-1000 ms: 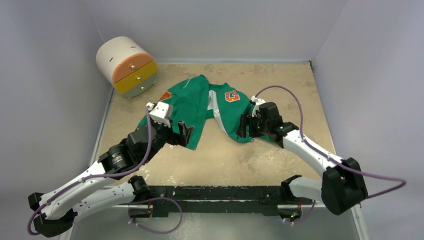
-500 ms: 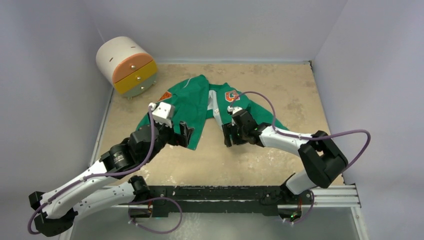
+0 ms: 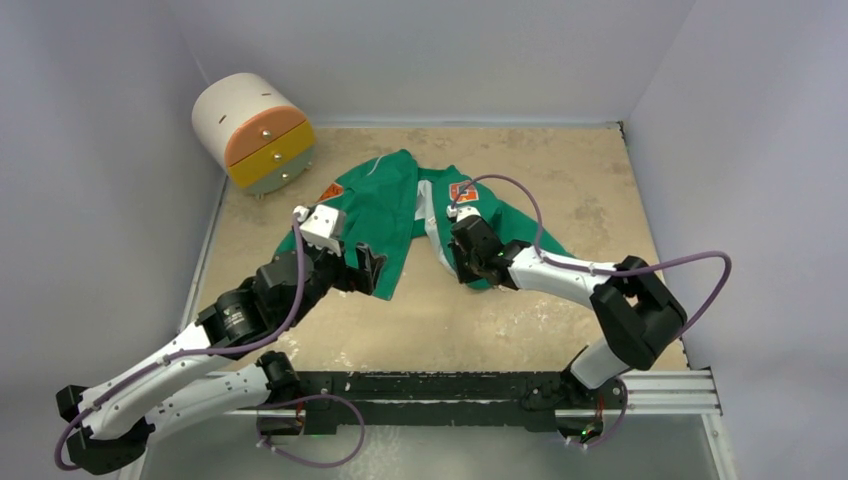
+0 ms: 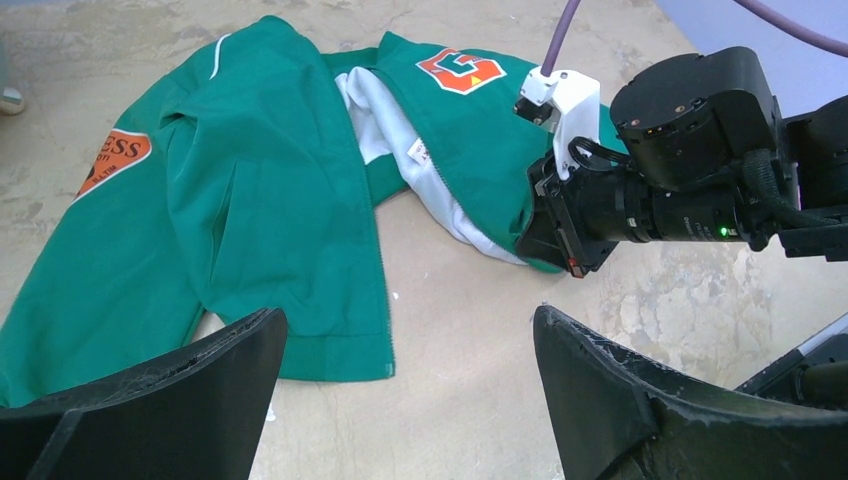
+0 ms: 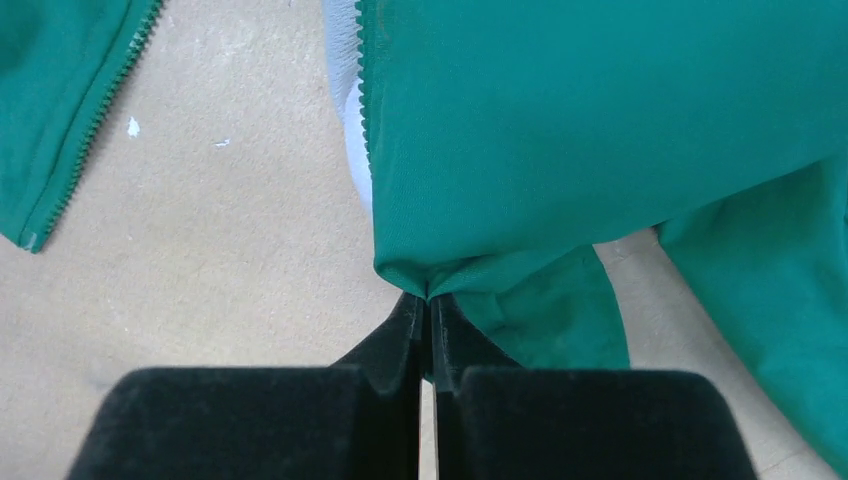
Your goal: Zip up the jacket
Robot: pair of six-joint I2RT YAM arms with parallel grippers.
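The green jacket (image 3: 380, 205) lies unzipped on the table, its two front panels spread apart and pale lining showing along the right one. My right gripper (image 3: 465, 272) is shut on the lower corner of the right front panel; in the right wrist view the green cloth (image 5: 600, 120) bunches into the pinched fingertips of the gripper (image 5: 428, 300). My left gripper (image 3: 368, 268) hovers open over the hem of the left panel (image 4: 270, 200), nothing between its fingers (image 4: 250, 345). The left panel's zipper teeth (image 5: 90, 130) lie a short way from the right panel's edge.
A white round drawer unit (image 3: 255, 130) with orange and yellow fronts stands at the back left. Grey walls close in the table on three sides. A black rail (image 3: 450, 385) runs along the near edge. My right gripper's body (image 4: 640, 190) sits close to the left gripper's right.
My right arm has swung left to the lower corner of the jacket's right panel and its jaws have shut on the cloth. The left arm has stayed put, open.
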